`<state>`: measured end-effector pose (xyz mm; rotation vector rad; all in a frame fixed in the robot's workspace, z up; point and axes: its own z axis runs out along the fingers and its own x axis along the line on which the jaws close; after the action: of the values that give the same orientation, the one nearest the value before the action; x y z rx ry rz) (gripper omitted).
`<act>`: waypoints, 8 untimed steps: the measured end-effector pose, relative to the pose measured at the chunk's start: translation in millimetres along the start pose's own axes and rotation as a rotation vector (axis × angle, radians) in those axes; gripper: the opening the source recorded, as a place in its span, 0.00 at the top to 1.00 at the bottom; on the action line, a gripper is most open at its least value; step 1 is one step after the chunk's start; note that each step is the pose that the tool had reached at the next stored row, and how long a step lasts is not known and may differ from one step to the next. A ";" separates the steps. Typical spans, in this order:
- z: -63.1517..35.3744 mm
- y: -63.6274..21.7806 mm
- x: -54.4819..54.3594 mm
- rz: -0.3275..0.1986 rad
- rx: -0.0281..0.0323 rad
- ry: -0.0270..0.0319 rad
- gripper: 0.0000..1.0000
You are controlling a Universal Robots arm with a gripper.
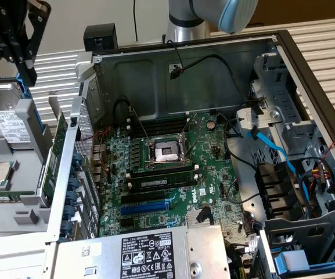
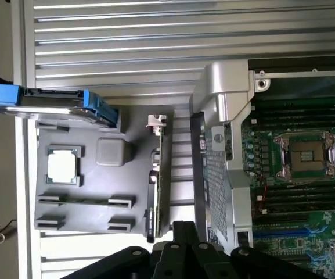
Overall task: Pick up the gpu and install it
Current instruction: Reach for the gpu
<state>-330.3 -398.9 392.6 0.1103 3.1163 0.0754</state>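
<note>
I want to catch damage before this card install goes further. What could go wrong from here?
The card stands on edge in the grey holder, close beside the case wall; the end effector could strike that wall coming down. A loose black cable lies near the blue slot and might snag the card.

The arm holds its jaws closed, pointing downward.

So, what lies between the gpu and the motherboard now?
The case's perforated metal wall stands between the gpu and the motherboard; both the wrist view and the exterior view show it.
</note>
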 end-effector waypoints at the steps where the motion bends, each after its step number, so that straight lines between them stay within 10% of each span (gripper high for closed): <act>1: -0.1 -0.3 4.5 0.000 0.0000 0.0000 0.89; 8: -0.6 -2.6 36.4 0.000 0.0000 0.0000 0.89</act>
<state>-366.8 -398.9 392.3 0.1103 3.1163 0.0754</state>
